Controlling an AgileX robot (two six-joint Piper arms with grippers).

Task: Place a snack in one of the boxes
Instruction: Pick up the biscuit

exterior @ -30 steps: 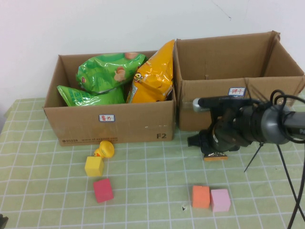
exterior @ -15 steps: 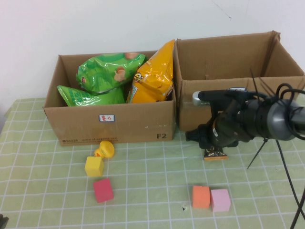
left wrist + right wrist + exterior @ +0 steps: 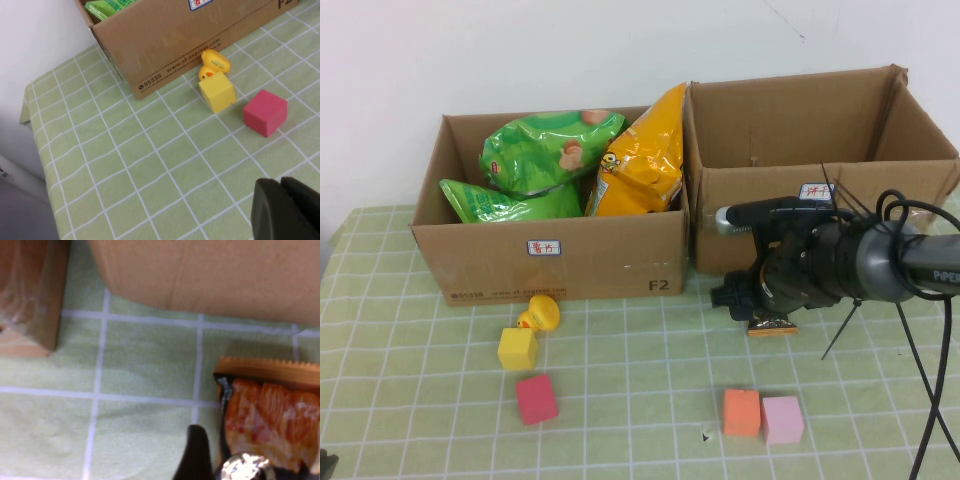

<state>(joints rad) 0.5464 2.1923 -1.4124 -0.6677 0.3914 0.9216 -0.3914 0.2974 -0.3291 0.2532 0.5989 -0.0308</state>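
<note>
On the green checked tablecloth (image 3: 650,370) two cardboard boxes stand side by side against the wall: the left box (image 3: 560,255) is stuffed with green snack bags (image 3: 535,160) and a yellow snack bag (image 3: 642,158), and nothing can be seen inside the right box (image 3: 810,150). In front of the left box lie a yellow duck (image 3: 540,314) touching a yellow block (image 3: 517,349), with a red block (image 3: 537,399) near them; farther right an orange block (image 3: 741,412) and a pink block (image 3: 782,419) sit touching. The right arm reaches in from the right, low over the cloth just before the right box, and its bulk hides most of the orange snack packet (image 3: 772,325) lying beneath it. From the wrist view one dark finger (image 3: 195,452) of the right gripper (image 3: 760,305) stands beside the packet's edge; I cannot tell how wide its jaws are. The left gripper (image 3: 285,210), pressed closed, hovers over bare cloth at the near left corner, well apart from the blocks.
</note>
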